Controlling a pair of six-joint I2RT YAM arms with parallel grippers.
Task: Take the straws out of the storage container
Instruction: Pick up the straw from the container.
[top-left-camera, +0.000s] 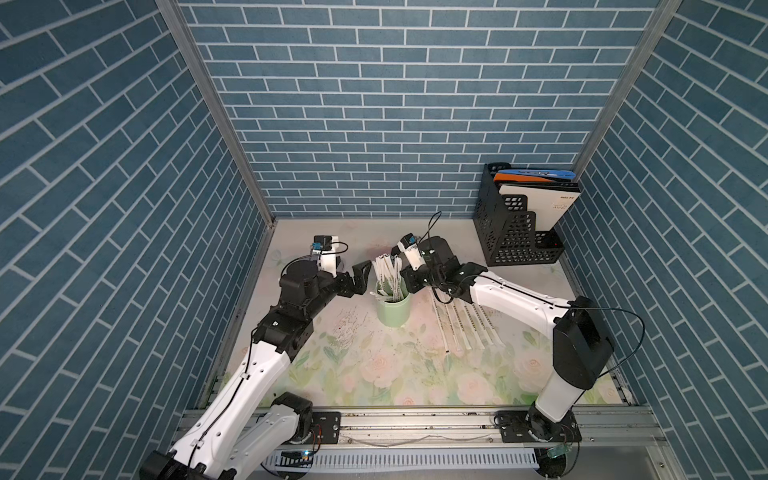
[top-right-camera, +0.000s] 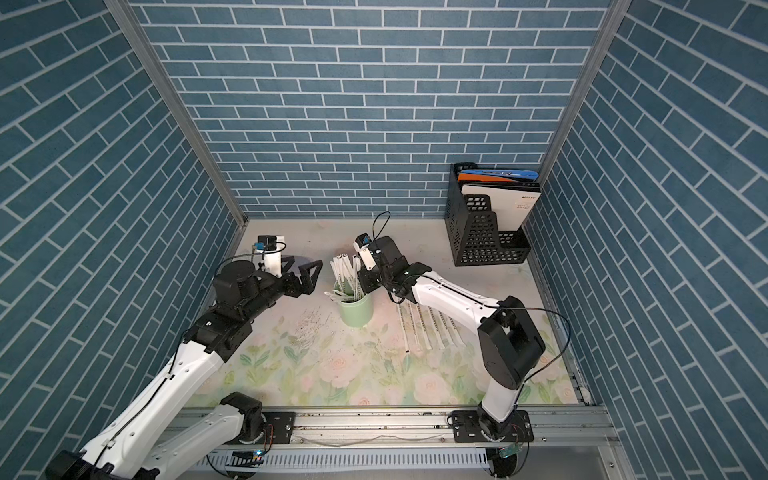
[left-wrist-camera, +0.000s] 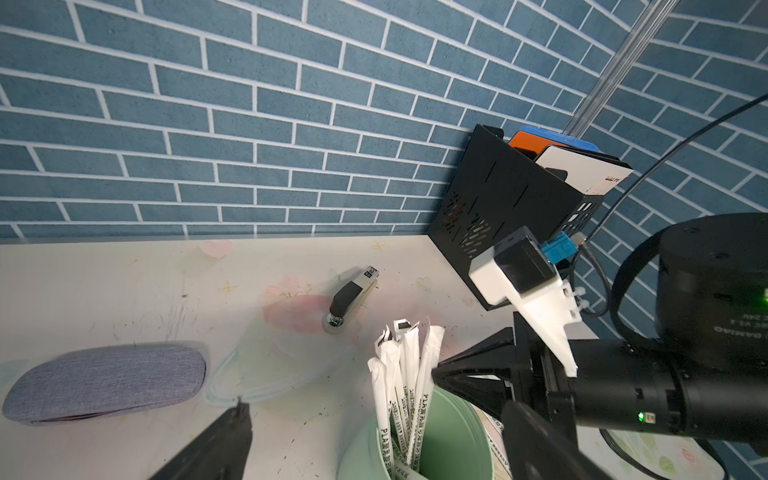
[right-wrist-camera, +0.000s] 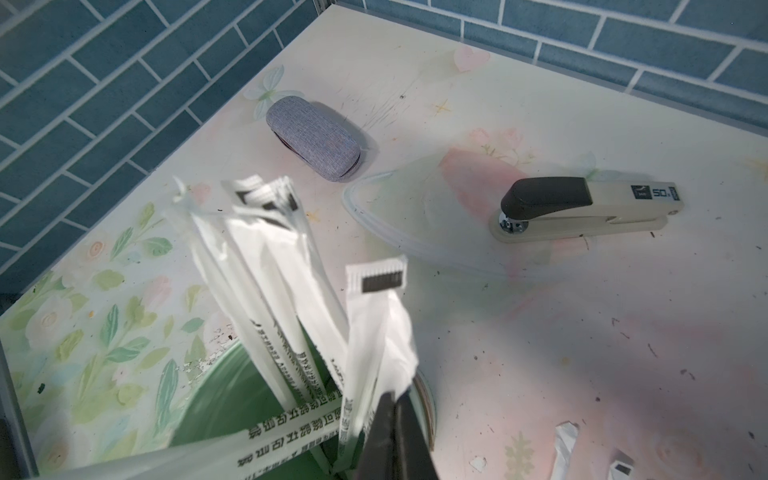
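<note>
Straws (right-wrist-camera: 266, 299), white-wrapped with dark lettering, lean in mint container (top-left-camera: 392, 313).

In the right wrist view the straws (right-wrist-camera: 270, 299) in the storage container (right-wrist-camera: 216, 390) are blurred. The lower edge of this view cuts off the container and the fingers (right-wrist-camera: 384, 436) of the right gripper (right-wrist-camera: 395, 401). In both top views the right arm (top-left-camera: 515, 299) hides the far ends of the loose straws (top-left-camera: 465, 328) on the surface (top-left-camera: 374, 374), and their lettering is too small to read.
</note>
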